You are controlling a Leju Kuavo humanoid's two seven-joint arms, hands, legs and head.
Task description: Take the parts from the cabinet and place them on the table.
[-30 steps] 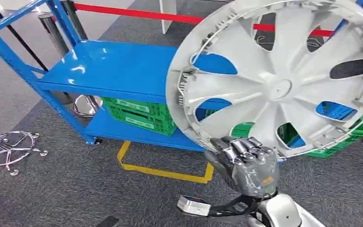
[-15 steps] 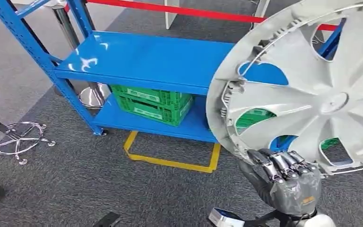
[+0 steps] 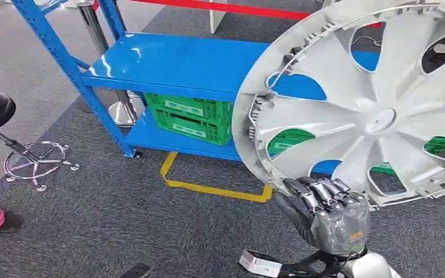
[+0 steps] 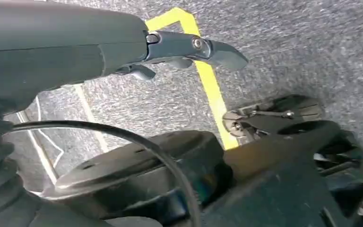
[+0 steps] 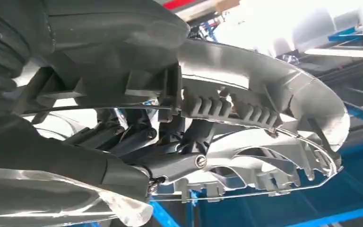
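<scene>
1. Right hand (image 3: 333,217) clamped on the lower rim of the hubcap (image 3: 376,98), fingers (image 3: 324,191) curled over the edge.
2. Held upright above the hand, likely so the wide disc clears the blue cabinet (image 3: 168,63) beyond it.
3. Off the shelf already; table not in sight, so carrying step judged.
4. Left hand (image 4: 170,52) hanging over grey carpet, holding nothing, fingers loosely extended.
5. Green crates (image 3: 188,119) under the shelf, beyond and left of the right hand.
</scene>
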